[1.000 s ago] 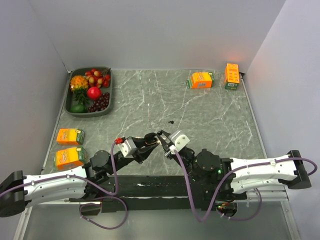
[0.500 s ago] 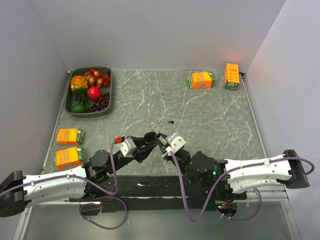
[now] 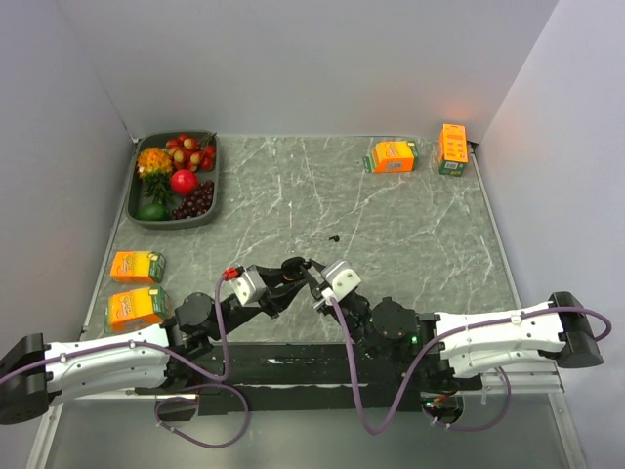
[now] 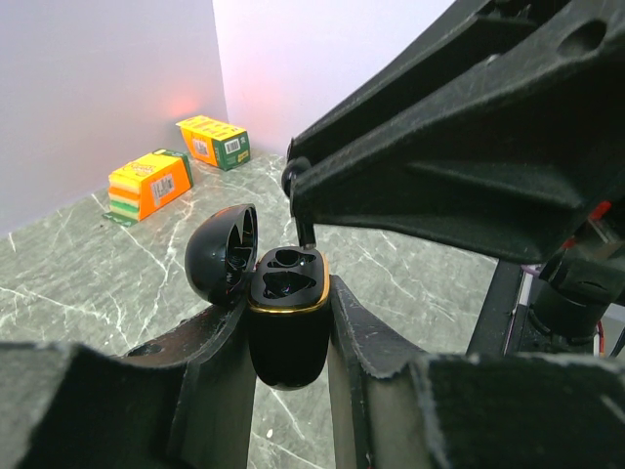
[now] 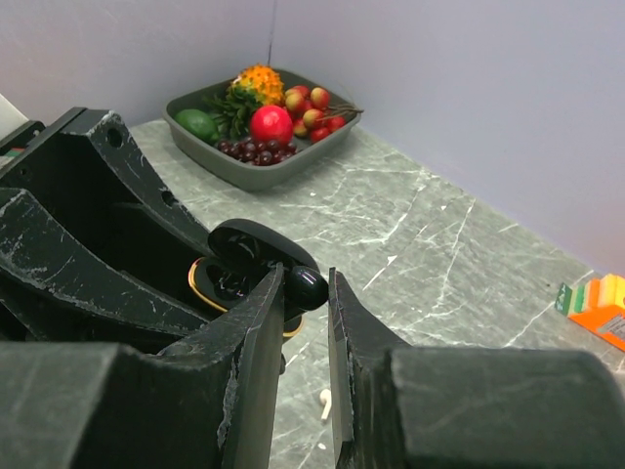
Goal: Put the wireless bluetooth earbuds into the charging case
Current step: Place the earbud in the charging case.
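Left gripper (image 4: 287,337) clamped on black charging case (image 4: 285,303); lid hinged open, case upright between fingers, held above marble table (image 3: 410,225) near front edge. Right gripper (image 5: 305,299) pinches black earbud (image 5: 307,284) at fingertips, jaws narrowly apart around it. Bud sits right at case's open mouth, over gold-rimmed wells; whether it touches well, cannot tell. Small black earbud (image 5: 324,399) lies on table beyond both grippers. Fruit tray (image 5: 256,176) in far corner.
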